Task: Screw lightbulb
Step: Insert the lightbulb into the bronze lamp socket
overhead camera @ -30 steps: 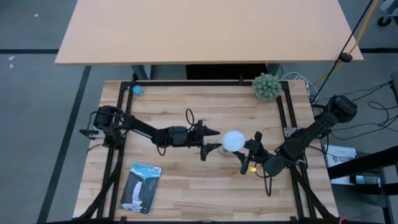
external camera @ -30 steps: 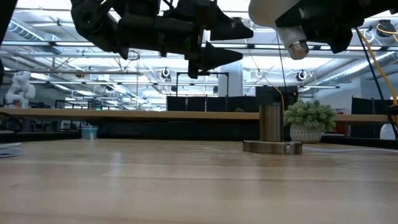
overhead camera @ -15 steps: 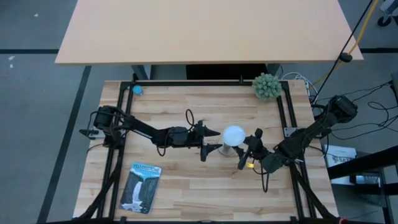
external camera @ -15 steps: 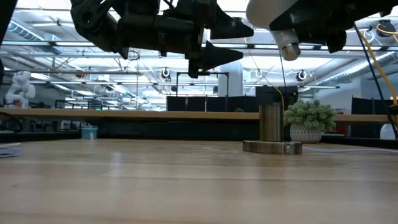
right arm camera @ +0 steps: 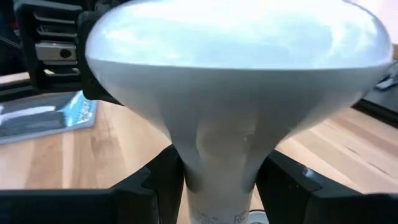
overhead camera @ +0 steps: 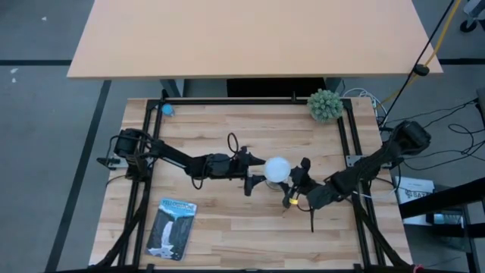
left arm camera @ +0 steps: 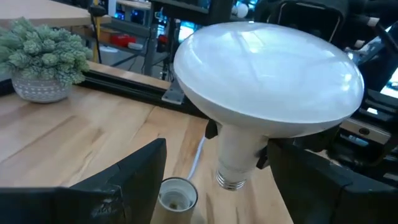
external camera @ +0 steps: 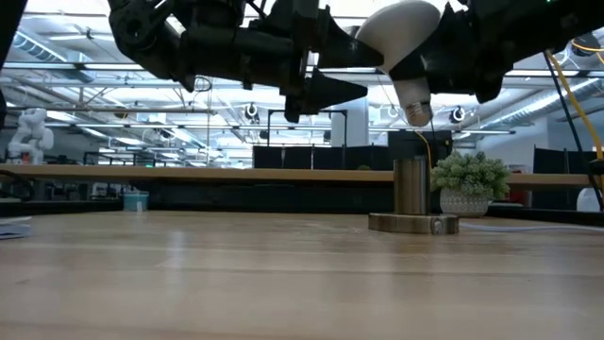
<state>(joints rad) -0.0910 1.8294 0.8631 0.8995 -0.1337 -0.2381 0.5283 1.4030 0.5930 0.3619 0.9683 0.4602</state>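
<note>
Lightbulb [overhead camera: 276, 169]: white flood type, broad frosted dome narrowing to a pale neck and a metal screw cap. It is held in the air over the middle of the table [overhead camera: 227, 220], clamped at the neck between the two fingers of the right gripper [overhead camera: 297, 176], with the dome projecting beyond the fingertips. The long axis is tilted: dome up and toward the left arm, screw cap down, poised just above the socket [external camera: 410, 186] and apart from it in the low view.

Left gripper [overhead camera: 255, 171]: fingers spread apart, empty, raised just beside the dome, one finger either side of the bulb in its wrist view.

Socket: upright metal cylinder on a round flat base [external camera: 413, 223].

Other items: small potted plant [overhead camera: 324, 105] at the far right corner; printed packet [overhead camera: 168, 227] near the front left edge.
</note>
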